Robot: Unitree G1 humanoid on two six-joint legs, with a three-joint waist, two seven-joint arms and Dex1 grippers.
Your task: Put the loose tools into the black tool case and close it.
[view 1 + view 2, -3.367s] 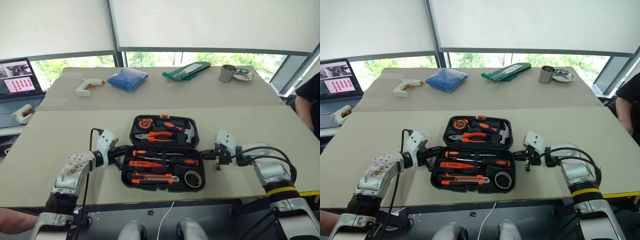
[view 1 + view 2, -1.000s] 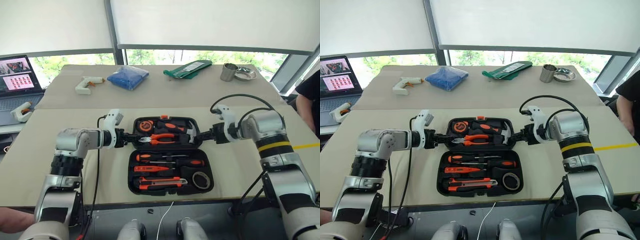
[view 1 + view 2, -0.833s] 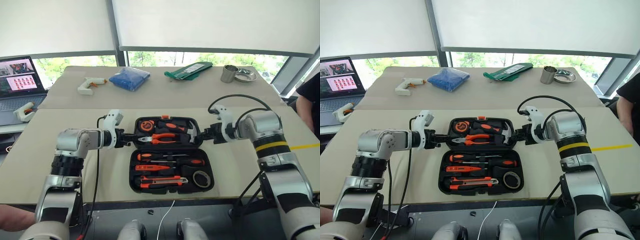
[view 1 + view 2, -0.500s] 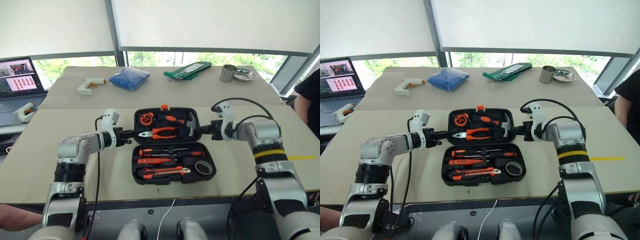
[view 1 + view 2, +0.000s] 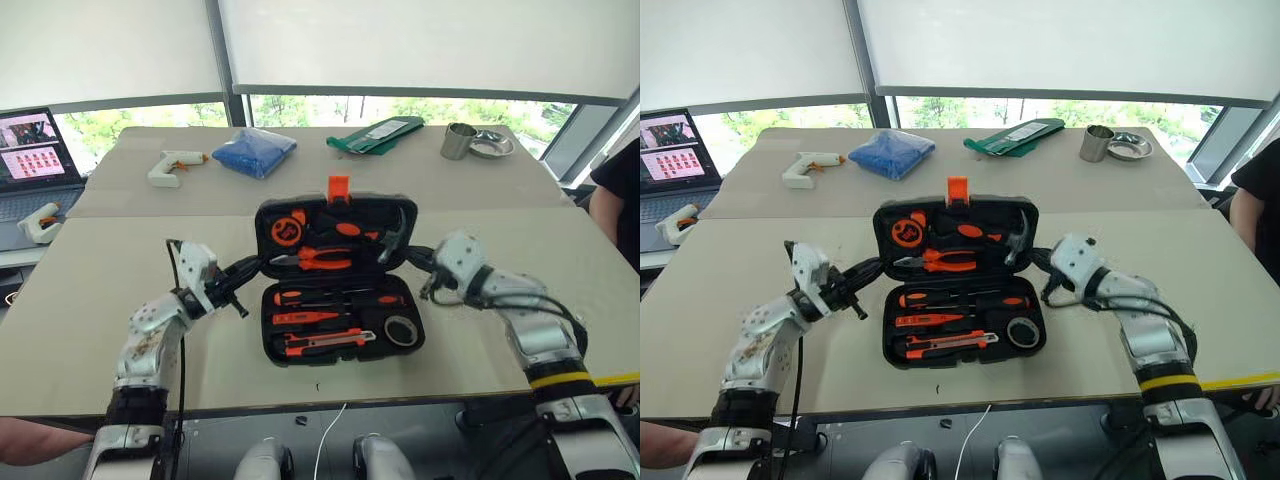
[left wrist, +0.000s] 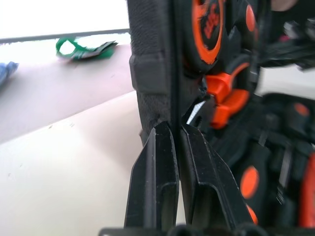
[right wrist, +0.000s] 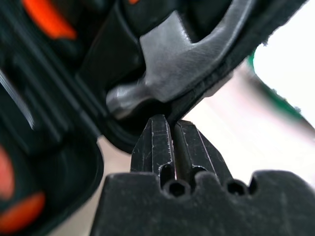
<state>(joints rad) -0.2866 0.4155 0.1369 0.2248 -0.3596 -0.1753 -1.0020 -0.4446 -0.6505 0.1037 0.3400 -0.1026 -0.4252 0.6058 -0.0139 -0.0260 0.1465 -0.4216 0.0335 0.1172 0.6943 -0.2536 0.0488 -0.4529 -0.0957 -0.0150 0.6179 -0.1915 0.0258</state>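
The lid's outer shell is hidden. The black tool case (image 5: 335,275) sits mid-table, lid tilted up, pinched at its 2 side rims between the left gripper (image 5: 262,264) and right gripper (image 5: 408,256), both clamped narrow.

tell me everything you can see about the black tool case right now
The black moulded plastic tool case is a hinged clamshell with a textured shell, lying mid-table. Its lower half lies flat, holding orange-and-black screwdrivers, a utility knife and a dark tape roll in shaped recesses. The lid half is tilted up, part-way raised, its small orange latch topmost, carrying orange-handled pliers, a hammer and a round orange-and-black tool. The left gripper is shut on the lid's left edge, the right gripper on its right edge.
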